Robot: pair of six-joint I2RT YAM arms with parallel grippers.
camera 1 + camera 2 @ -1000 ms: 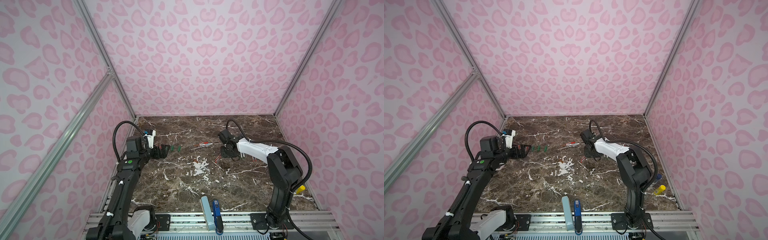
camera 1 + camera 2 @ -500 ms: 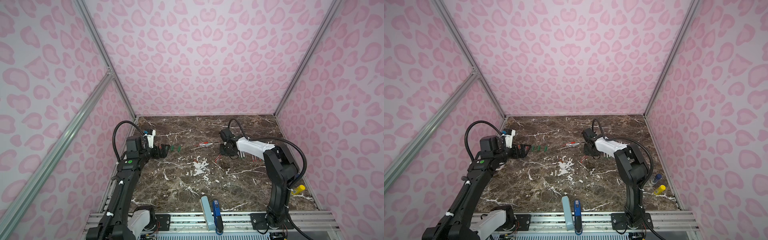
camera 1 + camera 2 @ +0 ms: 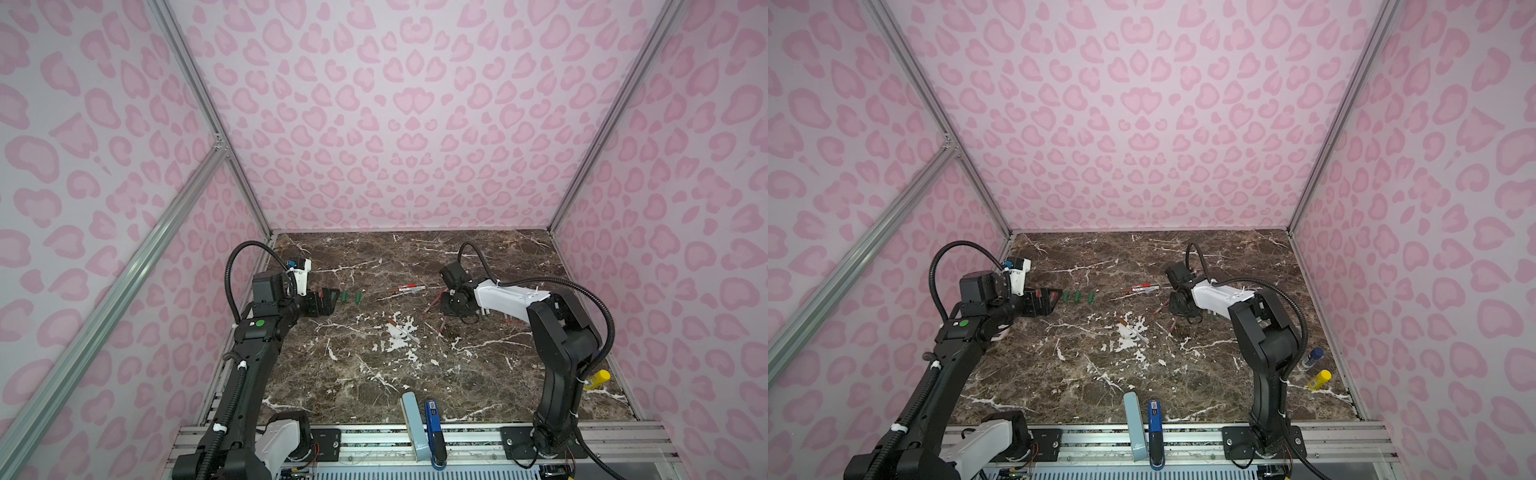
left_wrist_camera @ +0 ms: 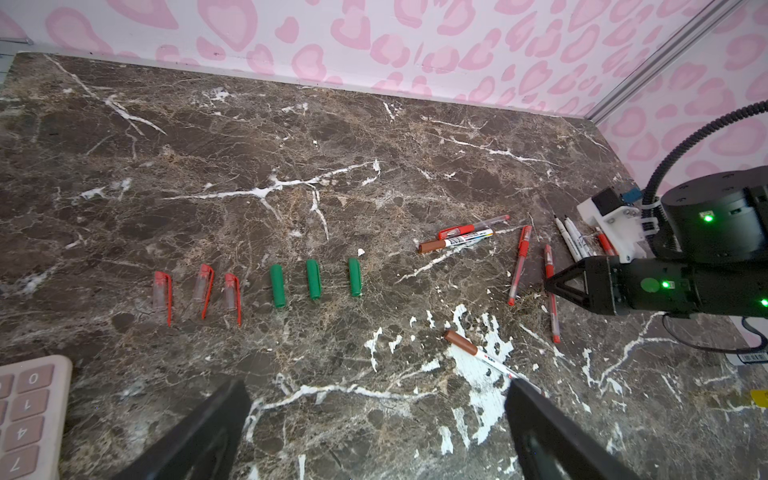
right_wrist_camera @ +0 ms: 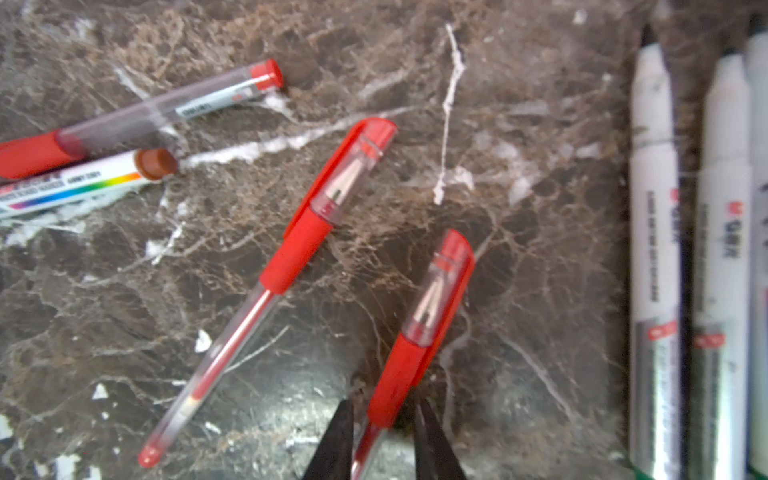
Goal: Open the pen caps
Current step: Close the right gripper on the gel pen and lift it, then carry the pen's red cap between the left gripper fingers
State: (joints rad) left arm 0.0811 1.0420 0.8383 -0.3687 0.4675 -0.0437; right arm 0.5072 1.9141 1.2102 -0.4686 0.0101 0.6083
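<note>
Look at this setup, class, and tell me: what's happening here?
Pens are being uncapped on a marble table. Three green caps and three red caps already lie loose in a row. The left tool hangs open and empty near them. The right tool straddles a capped red pen lying on the table; whether it pinches it yet is unclear. A second capped red pen waits beside it.

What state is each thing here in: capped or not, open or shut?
Left pincer: open, empty.
Right pincer: fingers either side of a red pen; whether it pinches is unclear.
That red pen: capped, on the table.
Other red pens: two, capped.
Brown markers: two, capped.
White markers: caps off, tips bare.
Green caps: three, loose.
Red caps: three, loose.
</note>
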